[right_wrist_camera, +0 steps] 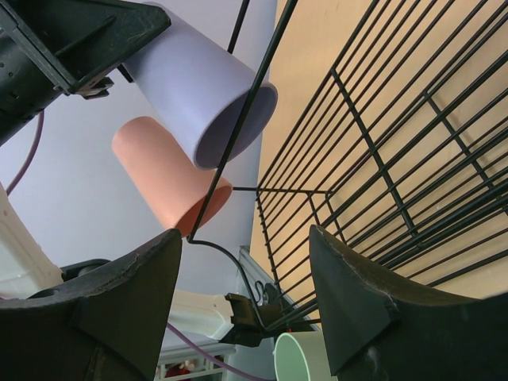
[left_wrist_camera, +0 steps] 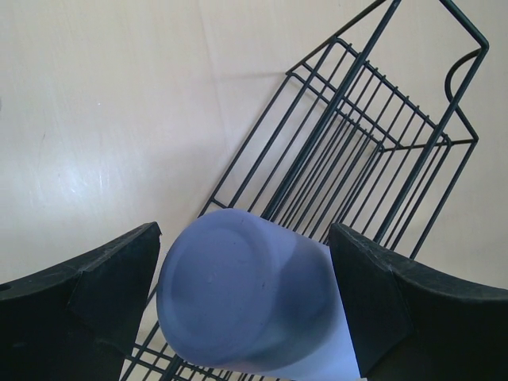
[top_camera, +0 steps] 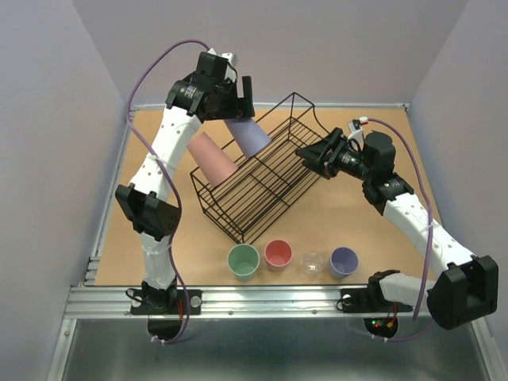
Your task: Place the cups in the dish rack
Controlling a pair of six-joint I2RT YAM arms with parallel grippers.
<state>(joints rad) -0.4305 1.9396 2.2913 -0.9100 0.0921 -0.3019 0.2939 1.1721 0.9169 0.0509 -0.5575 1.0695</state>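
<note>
Lavender cup (top_camera: 252, 136), between the open jaws of the left gripper (left_wrist_camera: 246, 266), tilts over the dish rack (top_camera: 262, 186) beside the leaning large pink cup (top_camera: 210, 159); the right gripper (right_wrist_camera: 244, 238) gapes, fingers apart, around a rack wire.

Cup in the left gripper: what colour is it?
Lavender. The cup shows best in the left wrist view.

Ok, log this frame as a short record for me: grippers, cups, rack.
left gripper: open around large lavender cup, tilted above the dish rack
right gripper: open, at the rack's right side
large pink cup: tilted at the rack's left end
row on table, left to right: green cup, small pink cup, clear cup, small lavender cup
row state: upright, mouths up, outside the rack
</note>
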